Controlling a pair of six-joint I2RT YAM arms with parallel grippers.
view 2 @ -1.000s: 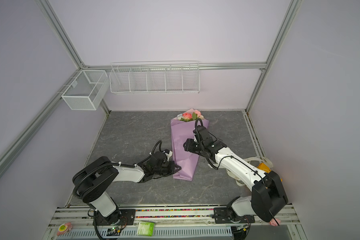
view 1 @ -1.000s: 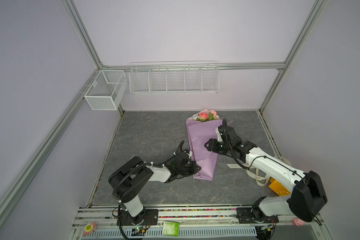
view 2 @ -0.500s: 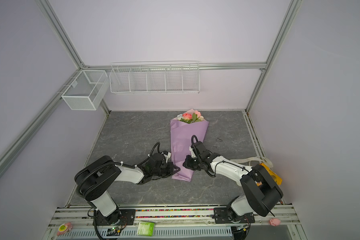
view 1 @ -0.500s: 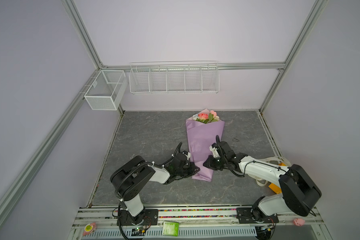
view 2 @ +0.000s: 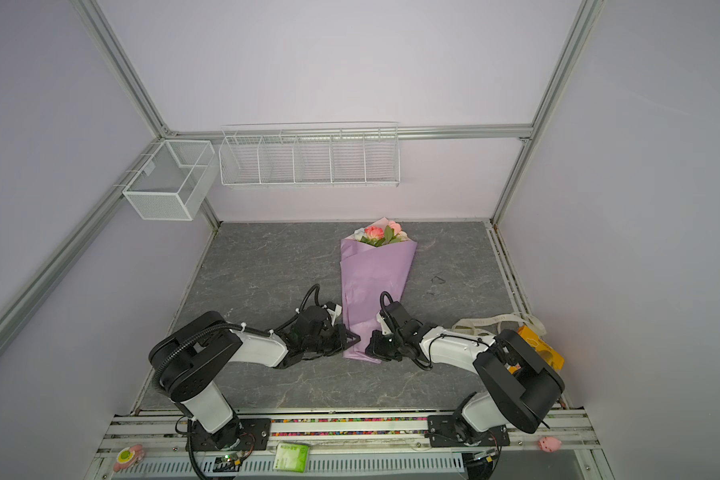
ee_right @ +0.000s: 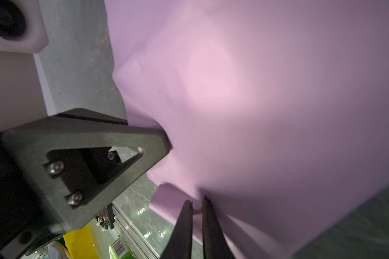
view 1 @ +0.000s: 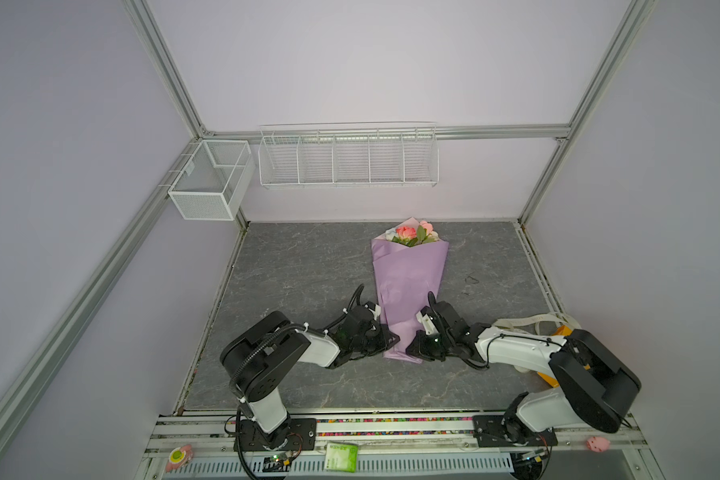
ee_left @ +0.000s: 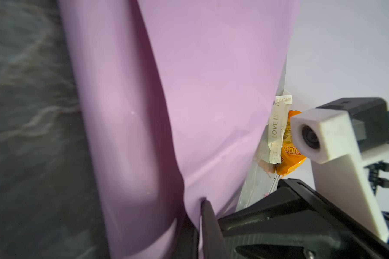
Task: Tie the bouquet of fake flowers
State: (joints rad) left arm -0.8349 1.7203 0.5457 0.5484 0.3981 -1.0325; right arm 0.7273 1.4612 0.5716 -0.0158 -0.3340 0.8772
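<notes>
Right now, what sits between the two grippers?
The narrow lower end of the lilac wrap around the bouquet, seen in both top views; left gripper and right gripper each pinch it.

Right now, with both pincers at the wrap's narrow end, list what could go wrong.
The right pincer pinches only a thin fold of the lilac paper wrap; a pull could tear it.
The left pincer grips paper too; opposite pulls may loosen the bouquet of fake flowers inside.
The ribbon lies off to the side, not around the wrap; letting go to fetch it may let the paper unroll.
</notes>
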